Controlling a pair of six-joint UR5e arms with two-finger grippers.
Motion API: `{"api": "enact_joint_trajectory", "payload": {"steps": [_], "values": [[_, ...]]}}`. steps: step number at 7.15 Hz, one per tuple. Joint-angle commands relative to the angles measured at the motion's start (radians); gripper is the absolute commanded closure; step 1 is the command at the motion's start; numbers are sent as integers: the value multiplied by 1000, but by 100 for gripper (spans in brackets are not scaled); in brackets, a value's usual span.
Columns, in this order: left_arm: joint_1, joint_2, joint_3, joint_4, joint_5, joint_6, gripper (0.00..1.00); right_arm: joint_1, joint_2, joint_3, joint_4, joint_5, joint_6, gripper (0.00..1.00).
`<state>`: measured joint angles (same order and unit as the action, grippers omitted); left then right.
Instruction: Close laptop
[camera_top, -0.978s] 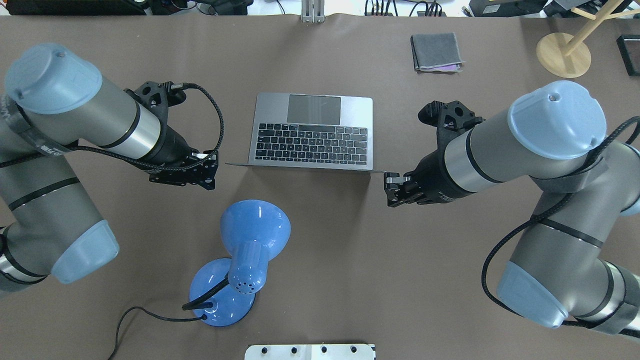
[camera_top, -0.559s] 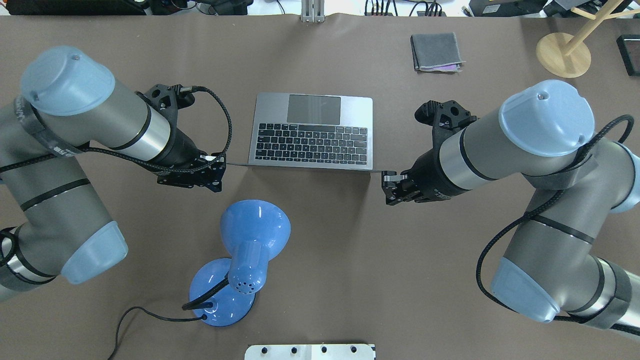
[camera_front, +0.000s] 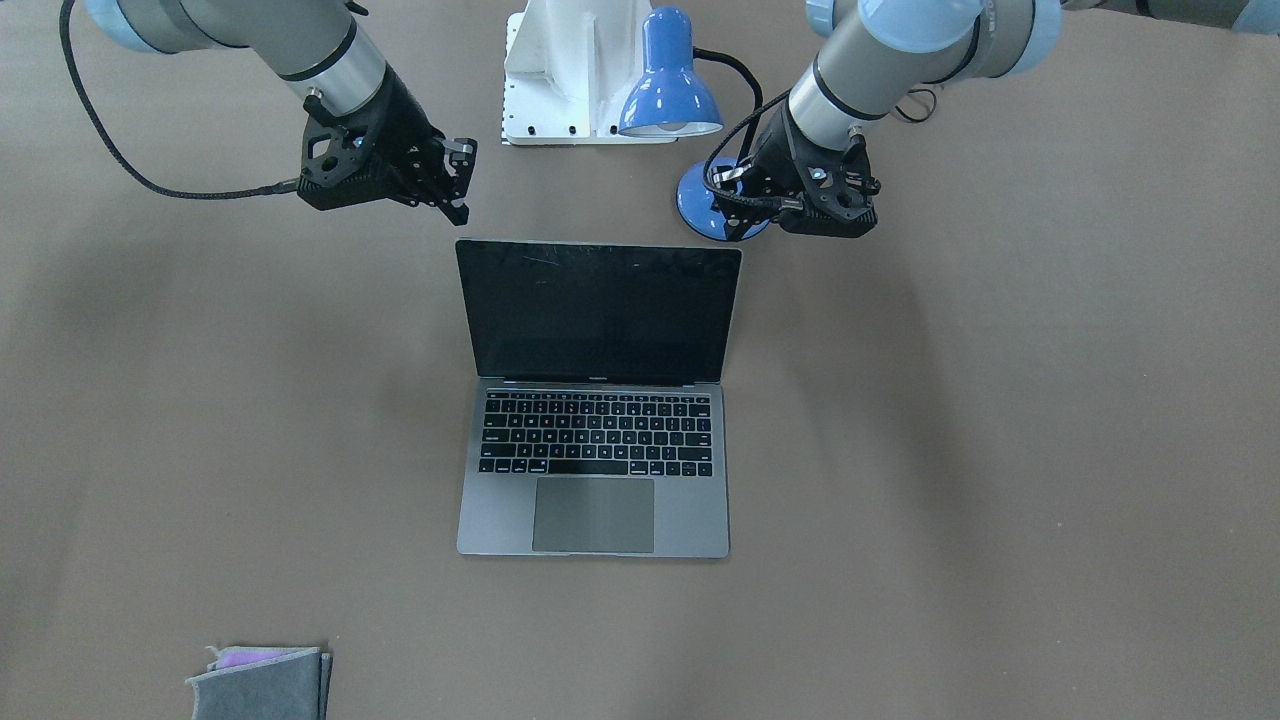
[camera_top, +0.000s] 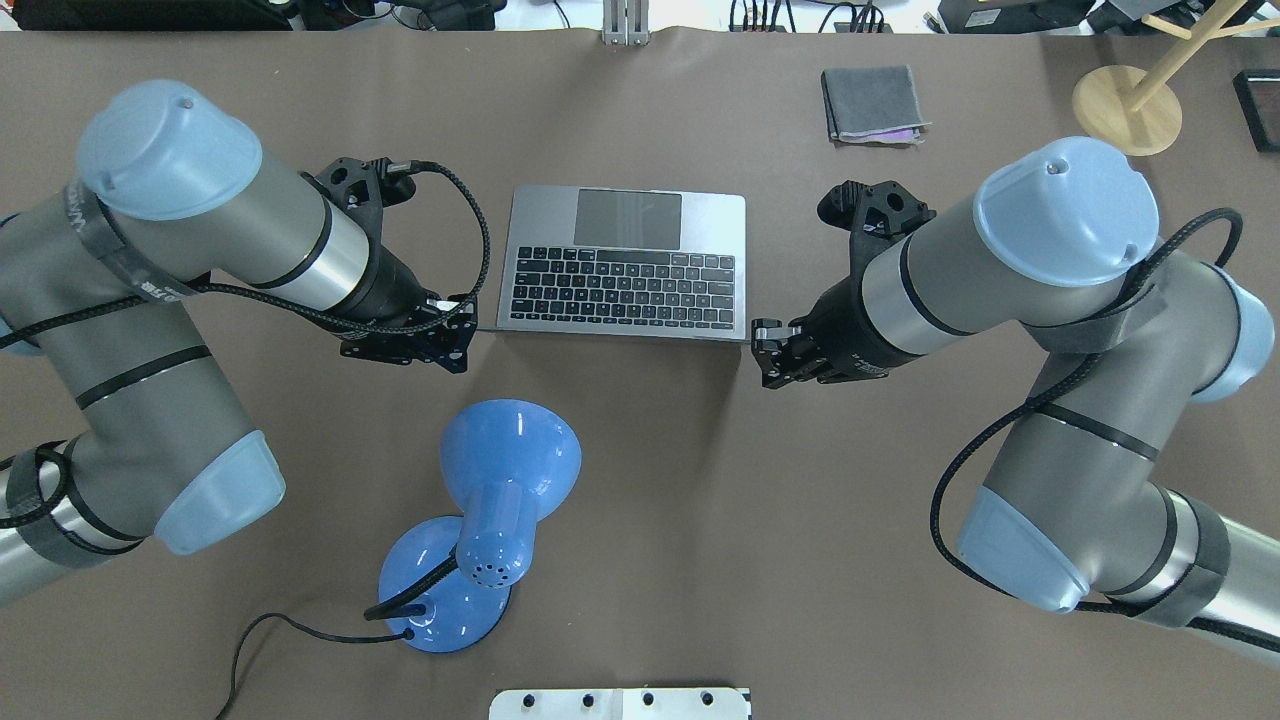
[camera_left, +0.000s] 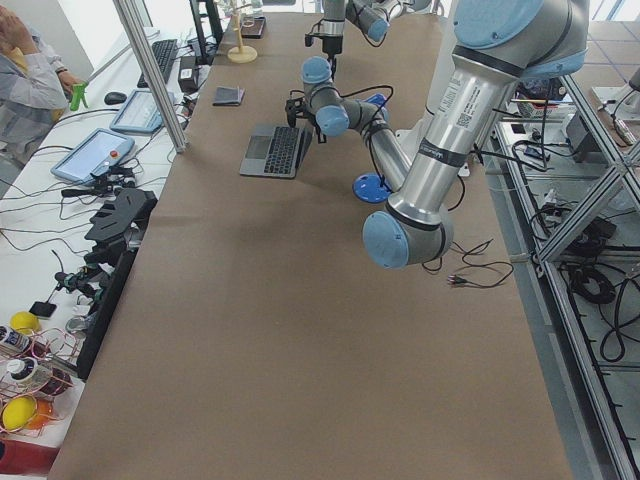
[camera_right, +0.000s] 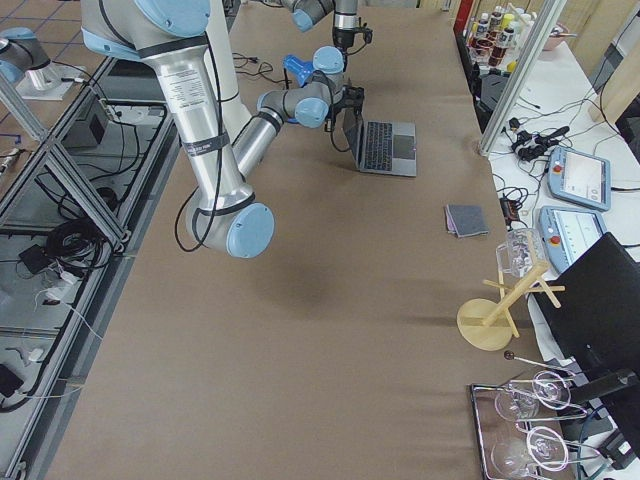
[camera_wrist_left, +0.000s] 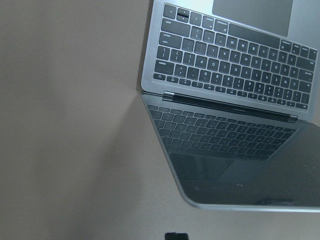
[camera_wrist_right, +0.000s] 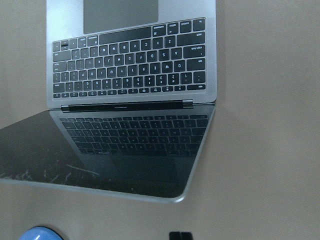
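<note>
The grey laptop (camera_top: 625, 258) lies open in the middle of the table, its lid upright and its black screen (camera_front: 598, 312) facing away from me. My left gripper (camera_top: 458, 343) looks shut and empty, just behind the lid's top left corner; the front view shows it (camera_front: 742, 203) on the right. My right gripper (camera_top: 763, 352) looks shut and empty, just behind the lid's top right corner, and shows in the front view (camera_front: 460, 180). Both wrist views look down on the screen and keyboard (camera_wrist_left: 230, 65) (camera_wrist_right: 130, 65). Whether either gripper touches the lid I cannot tell.
A blue desk lamp (camera_top: 505, 475) stands on my side of the laptop, close to the left gripper, its cord trailing left. A folded grey cloth (camera_top: 872, 103) and a wooden stand (camera_top: 1127, 108) sit at the far right. A white mount plate (camera_top: 620, 703) is at the near edge.
Both arms have moved inward, bringing each gripper up to a top corner of the lid. The laptop and lamp have not moved.
</note>
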<state>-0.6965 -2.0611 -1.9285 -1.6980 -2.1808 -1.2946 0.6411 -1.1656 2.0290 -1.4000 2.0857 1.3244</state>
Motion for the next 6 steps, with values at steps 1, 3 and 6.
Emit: {"api": "enact_joint_trajectory", "payload": {"steps": [1,3,6], "values": [[0,-30,14,-5,47,9,100,14,12,-15,-1,0,-5,100],[-1,-34,14,-15,78,12,100,15,23,-32,4,0,-5,100],[-3,-40,34,-31,118,44,100,34,43,-35,-2,0,-1,100]]}}
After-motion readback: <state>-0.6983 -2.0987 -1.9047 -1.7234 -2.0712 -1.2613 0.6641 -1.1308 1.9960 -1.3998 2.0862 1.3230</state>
